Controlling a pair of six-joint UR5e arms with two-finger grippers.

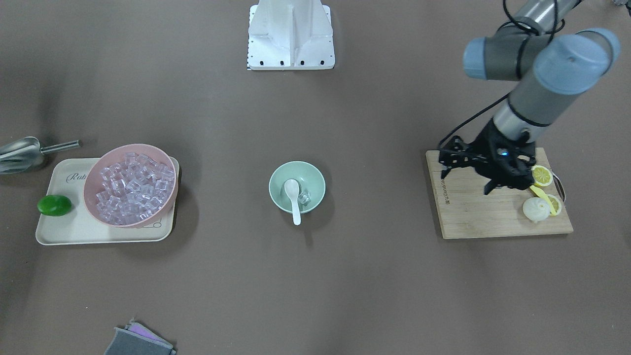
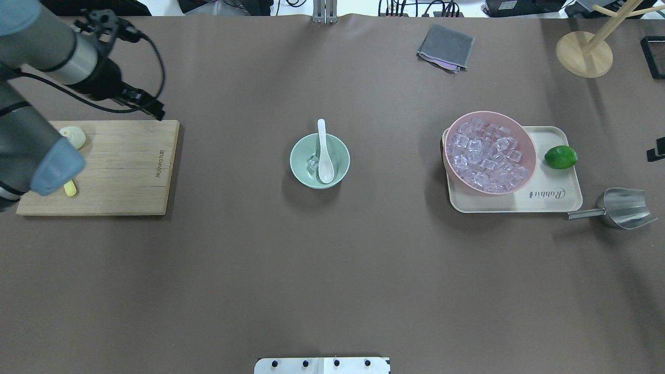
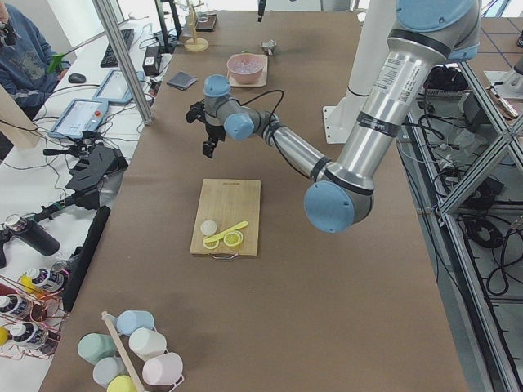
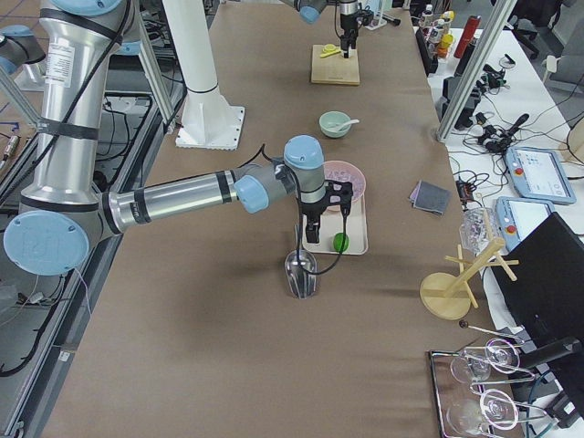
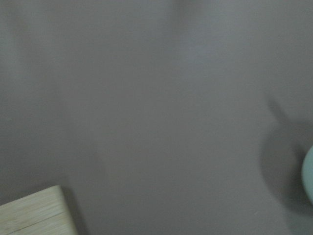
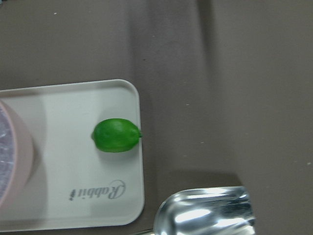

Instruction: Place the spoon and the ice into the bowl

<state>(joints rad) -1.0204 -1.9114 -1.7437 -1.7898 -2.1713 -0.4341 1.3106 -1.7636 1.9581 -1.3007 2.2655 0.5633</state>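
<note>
**Spoon + ice in bowl: watch that handle**

Front view: the spoon (image 1: 294,197) has its scoop inside the bowl (image 1: 315,173), beside the ice (image 1: 305,197). Its handle overhangs the rim, so a knock could flip it out. The left end effector (image 1: 490,185) hangs over the cutting board (image 1: 473,212) near the lemon halves (image 1: 542,175). A low sweep would scatter them. Can't tell its opening.

Right-side view: only this one shows the right end effector (image 4: 312,233), above the metal scoop (image 4: 301,272). Opening: can't tell.

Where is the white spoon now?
Overhead view: the white spoon sits in the mint-green bowl at table centre, scoop beside an ice cube, handle over the far rim.
</note>
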